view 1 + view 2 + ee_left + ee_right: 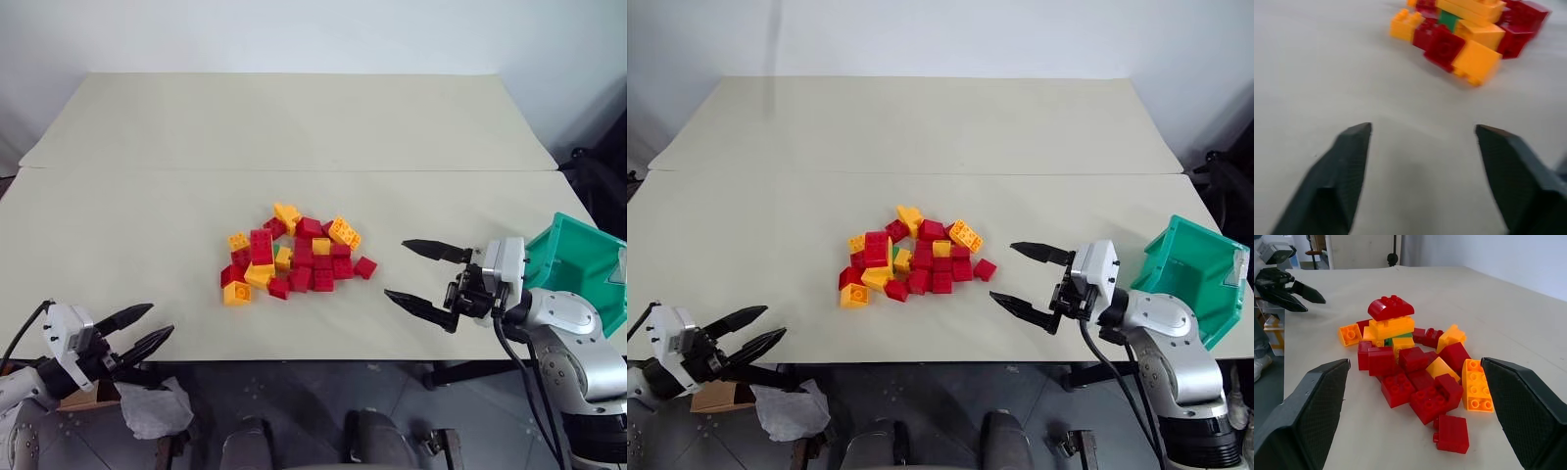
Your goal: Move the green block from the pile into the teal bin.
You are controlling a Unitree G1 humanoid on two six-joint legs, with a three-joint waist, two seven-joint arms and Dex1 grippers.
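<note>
Beige table (147, 225) against a plain white wall, a seam running across its far half.

Right gripper (416, 273): fingers spread wide, nothing between them, touching nothing. It hovers over the table's near right part, pointing level toward the pile (292, 255), which lies just ahead of its tips. Closest to it is a lone red brick (364, 267) at the pile's edge. Teal bin (578, 269) sits directly behind this gripper's wrist, at the table's right edge, tilted, open top showing.

Left gripper (145, 328): fingers parted to a moderate gap, empty, no contact. It hangs at the near left edge of the table, tips aimed toward the pile, which is well apart from it.

Green block (1399, 337): buried in the pile, mostly covered. From the right wrist view a thin green strip shows beneath a yellow-orange brick (1391, 326) that carries a rounded red brick (1390, 307), on the far side of the pile from the right gripper. From the left wrist view the same green patch shows among red and yellow-orange bricks on the side of the pile facing the left gripper.

Crumpled white paper (152, 409) on the floor below the left gripper.
</note>
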